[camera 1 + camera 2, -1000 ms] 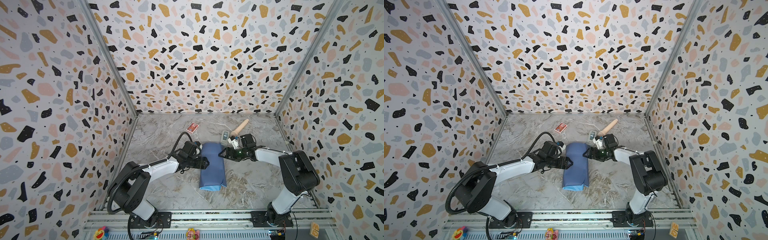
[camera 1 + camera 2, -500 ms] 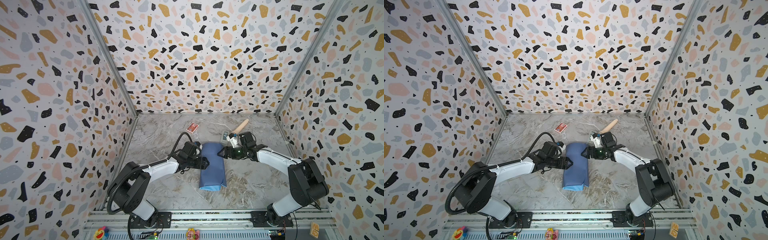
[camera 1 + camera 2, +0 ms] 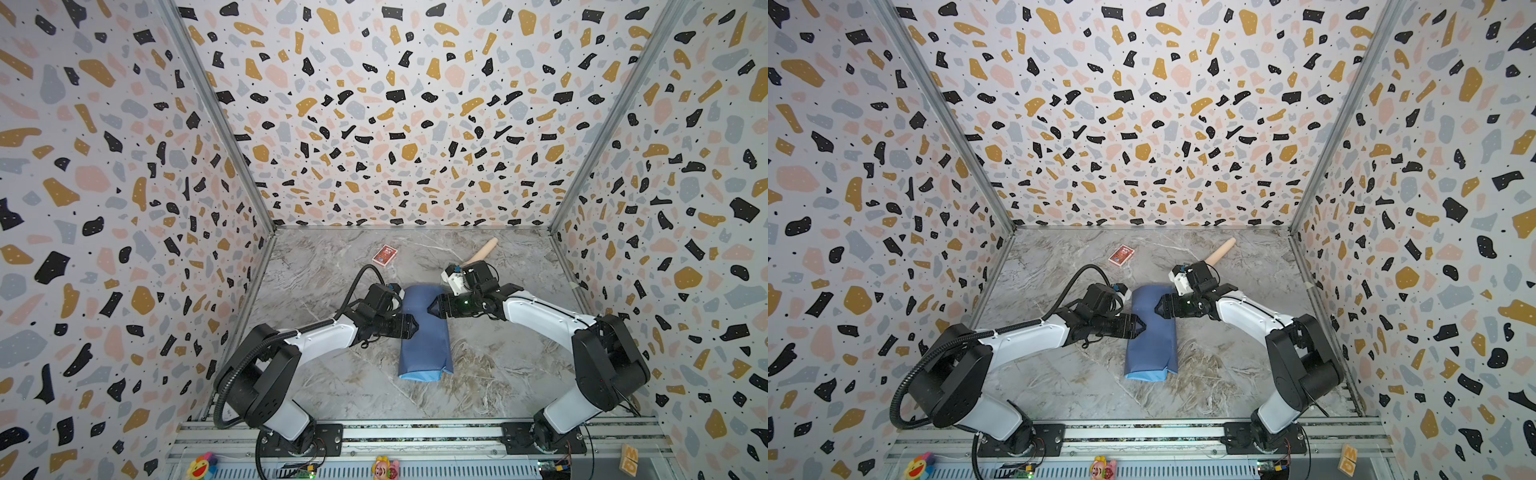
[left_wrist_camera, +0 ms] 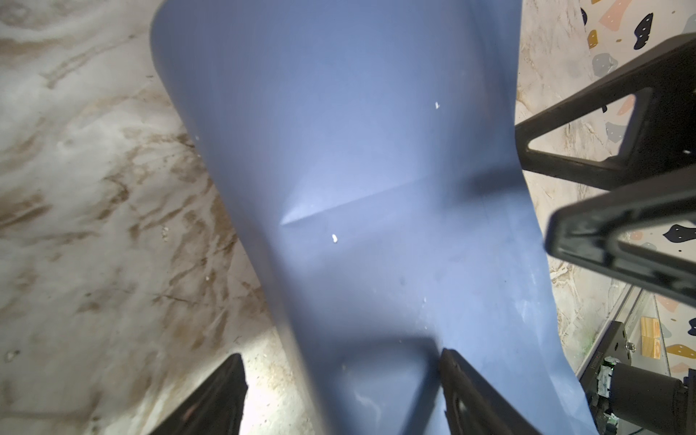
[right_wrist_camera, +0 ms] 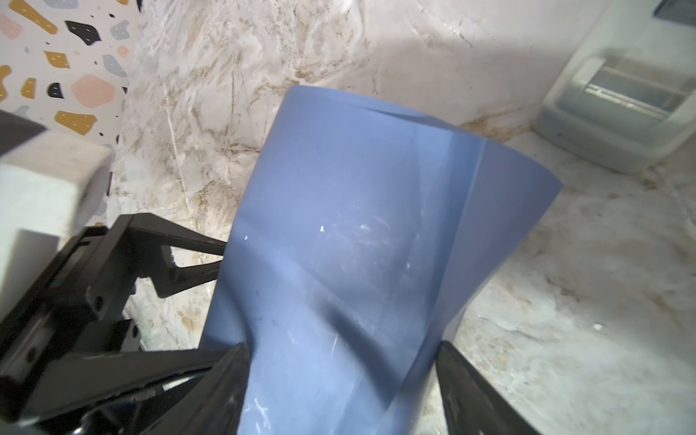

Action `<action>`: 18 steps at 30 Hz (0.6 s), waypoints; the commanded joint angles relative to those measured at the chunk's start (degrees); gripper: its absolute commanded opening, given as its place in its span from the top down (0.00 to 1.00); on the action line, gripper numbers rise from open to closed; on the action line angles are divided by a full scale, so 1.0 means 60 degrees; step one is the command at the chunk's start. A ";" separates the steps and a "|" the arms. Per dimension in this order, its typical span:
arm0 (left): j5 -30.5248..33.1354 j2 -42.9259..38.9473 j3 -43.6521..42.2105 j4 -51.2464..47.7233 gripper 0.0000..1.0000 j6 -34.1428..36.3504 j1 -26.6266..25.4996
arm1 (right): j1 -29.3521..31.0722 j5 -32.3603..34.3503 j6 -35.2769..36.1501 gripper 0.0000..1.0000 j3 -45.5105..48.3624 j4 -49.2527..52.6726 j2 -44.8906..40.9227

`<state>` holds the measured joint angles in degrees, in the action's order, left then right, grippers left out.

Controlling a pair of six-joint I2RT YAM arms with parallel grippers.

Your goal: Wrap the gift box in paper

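The blue paper (image 3: 424, 332) (image 3: 1152, 332) lies folded into a long bundle on the marbled tabletop. The gift box is hidden under it; only creases show in the left wrist view of the paper (image 4: 376, 169). My left gripper (image 3: 411, 325) (image 3: 1141, 325) is at the bundle's left edge, open, with one jaw over the table and one over the paper (image 4: 341, 361). My right gripper (image 3: 432, 306) (image 3: 1158, 307) is at the right edge nearer the far end, open, its jaws straddling the bundle's width (image 5: 341, 348) and close to both its sides.
A red card pack (image 3: 384, 254) lies at the back, and a wooden-handled tool (image 3: 482, 253) lies behind my right wrist. A clear plastic container (image 5: 621, 105) sits beside the bundle's far end. Patterned walls close three sides; a metal rail (image 3: 415, 432) runs along the front.
The right arm's elbow swung out to the right while its gripper stayed at the bundle's right edge, jaws narrowing a little. The left arm and the paper barely moved.
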<state>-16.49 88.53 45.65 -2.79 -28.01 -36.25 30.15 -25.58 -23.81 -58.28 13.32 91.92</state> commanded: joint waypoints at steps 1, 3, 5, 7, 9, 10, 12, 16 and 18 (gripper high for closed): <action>0.1006 0.0378 -0.0589 -0.1367 0.20 0.0070 -0.0038 | 0.0285 -0.0194 0.0169 0.23 -0.0477 0.0108 0.0185; 0.1027 0.0332 -0.0634 -0.1341 0.20 0.0047 -0.0032 | 0.0348 -0.0218 0.0168 0.23 -0.0578 0.0097 0.0260; 0.1020 0.0275 -0.0690 -0.1301 0.20 0.0001 -0.0039 | 0.0393 -0.0256 0.0173 0.24 -0.0670 0.0072 0.0353; 0.1057 0.0221 -0.0721 -0.1304 0.20 -0.0007 -0.0030 | 0.0433 -0.0346 0.0135 0.24 -0.0755 0.0025 0.0435; 0.1086 0.0176 -0.0778 -0.1296 0.20 -0.0019 -0.0037 | 0.0495 -0.0383 0.0136 0.24 -0.0830 -0.0006 0.0516; 0.1105 0.0157 -0.0803 -0.1293 0.21 -0.0019 -0.0030 | 0.0521 -0.0380 0.0134 0.24 -0.0882 -0.0004 0.0555; 0.1108 0.0164 -0.0854 -0.1266 0.21 -0.0037 -0.0030 | 0.0555 -0.0429 0.0146 0.25 -0.0961 0.0014 0.0616; 0.1110 0.0128 -0.0956 -0.1183 0.21 -0.0109 -0.0036 | 0.0598 -0.0468 0.0167 0.25 -0.1053 -0.0007 0.0674; 0.1151 0.0099 -0.0980 -0.1177 0.21 -0.0129 -0.0037 | 0.0605 -0.0551 0.0149 0.25 -0.1088 -0.0059 0.0708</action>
<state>-15.14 86.85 43.09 -0.36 -29.45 -36.45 31.92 -23.70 -22.98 -62.22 13.34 96.18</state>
